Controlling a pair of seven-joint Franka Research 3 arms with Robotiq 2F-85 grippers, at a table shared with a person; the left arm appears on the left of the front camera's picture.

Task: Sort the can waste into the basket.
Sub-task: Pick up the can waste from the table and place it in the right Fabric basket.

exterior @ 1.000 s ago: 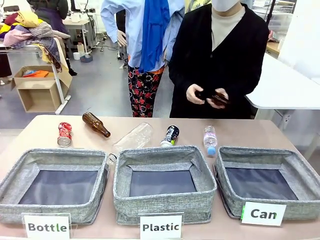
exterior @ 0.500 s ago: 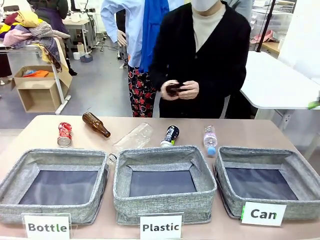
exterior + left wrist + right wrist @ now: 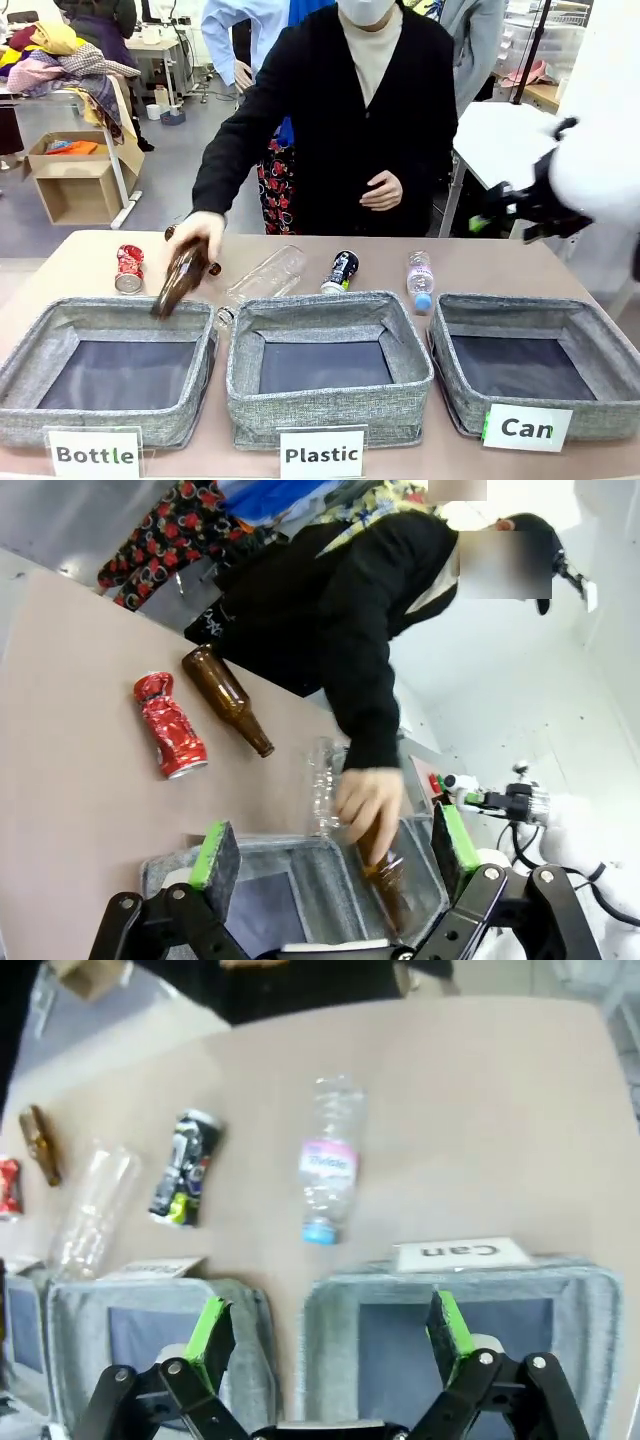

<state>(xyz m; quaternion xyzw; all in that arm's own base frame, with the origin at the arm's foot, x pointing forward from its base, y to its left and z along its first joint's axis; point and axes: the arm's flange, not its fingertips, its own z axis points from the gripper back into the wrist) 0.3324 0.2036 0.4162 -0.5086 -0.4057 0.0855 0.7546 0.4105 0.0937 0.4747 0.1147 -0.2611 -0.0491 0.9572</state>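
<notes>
Both jaws stand wide open and hold nothing: in the left wrist view the left jaws' green pads (image 3: 213,852) spread apart above the Bottle bin (image 3: 300,855), and in the right wrist view the right jaws' pads (image 3: 210,1332) spread above the basket (image 3: 450,1282), near its "Can" card (image 3: 462,1252). From the front the right arm (image 3: 597,160) shows as a blur at the right edge, above the tabletop (image 3: 560,262). The black can (image 3: 341,271) lies on the tabletop just beyond the far rim of the Plastic bin (image 3: 330,303), between a clear bottle (image 3: 268,275) and a water bottle (image 3: 420,280). The red can (image 3: 129,268), crushed, lies past the middle of the Bottle bin's far rim, well apart from the basket at the right end of the row. The basket's dark floor is in plain view. A person's hand (image 3: 197,228) reaches across and holds a brown bottle (image 3: 180,285) tilted over the Bottle bin's far rim. A second brown bottle (image 3: 225,695) lies on the tabletop just beside the red can.
</notes>
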